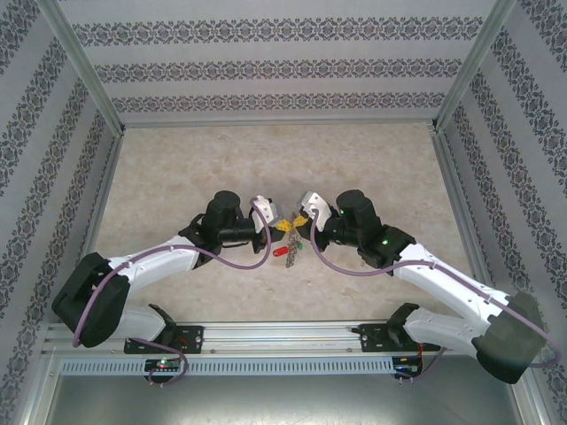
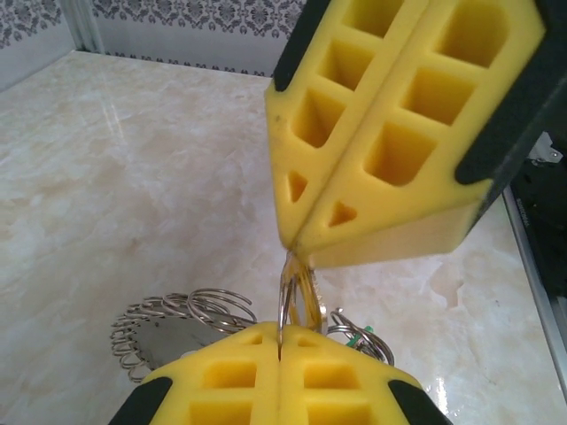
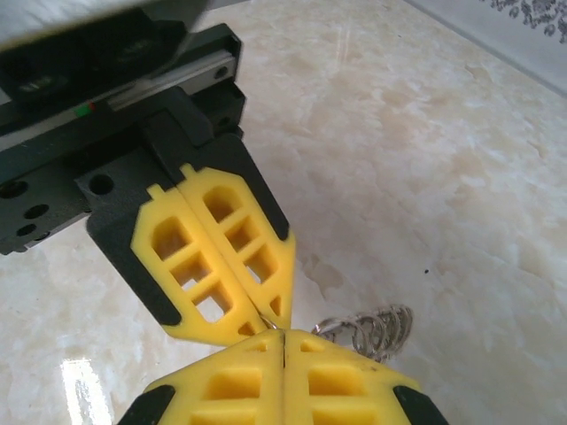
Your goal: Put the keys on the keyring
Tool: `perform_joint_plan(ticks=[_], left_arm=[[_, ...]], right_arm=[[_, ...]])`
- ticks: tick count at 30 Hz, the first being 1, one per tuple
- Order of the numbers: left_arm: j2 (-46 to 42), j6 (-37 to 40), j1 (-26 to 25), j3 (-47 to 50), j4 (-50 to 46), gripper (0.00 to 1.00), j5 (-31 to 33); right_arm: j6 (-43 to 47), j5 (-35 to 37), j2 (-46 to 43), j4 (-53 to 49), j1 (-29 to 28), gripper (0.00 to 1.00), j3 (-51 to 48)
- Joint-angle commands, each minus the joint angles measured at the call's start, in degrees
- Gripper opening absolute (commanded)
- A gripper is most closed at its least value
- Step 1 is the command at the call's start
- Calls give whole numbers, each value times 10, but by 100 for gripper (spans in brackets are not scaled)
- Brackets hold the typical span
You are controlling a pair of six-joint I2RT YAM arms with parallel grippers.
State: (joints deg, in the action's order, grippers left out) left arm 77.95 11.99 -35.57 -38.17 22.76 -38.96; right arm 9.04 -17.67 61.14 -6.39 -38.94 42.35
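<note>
Two robot arms meet tip to tip over the middle of a pale, marble-patterned table [image 1: 177,168]. The left claw [image 2: 279,363] and the right claw [image 2: 299,237] are both closed, and each pinches the same thin wire loop [image 2: 288,292], which spans the short gap between them. The keyring [image 2: 168,341], a grey hoop fringed with silvery coils, sits just beside and below the left claw. The keys [image 1: 288,248], with red and green tags, cluster beneath the two claws. It is unclear whether they hang or lie on the table.
</note>
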Motion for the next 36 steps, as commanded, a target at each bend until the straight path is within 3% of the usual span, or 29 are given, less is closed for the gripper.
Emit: perform_joint_plan(ticks=[1, 11, 16, 23, 36], left_arm=[[-8, -27, -2, 19, 68, 0, 10], [-4, -28, -4, 22, 65, 0, 5], [-5, -16, -6, 12, 36, 16, 4], [-4, 21, -12, -17, -23, 25, 8], [12, 44, -18, -48, -59, 25, -3]], right_arm=[[-33, 32, -19, 18, 17, 0, -17], [-32, 22, -14, 27, 19, 0, 2], [-22, 0, -15, 22, 13, 0, 13], [-15, -10, -15, 18, 12, 0, 13], [-8, -39, -14, 16, 11, 0, 14]])
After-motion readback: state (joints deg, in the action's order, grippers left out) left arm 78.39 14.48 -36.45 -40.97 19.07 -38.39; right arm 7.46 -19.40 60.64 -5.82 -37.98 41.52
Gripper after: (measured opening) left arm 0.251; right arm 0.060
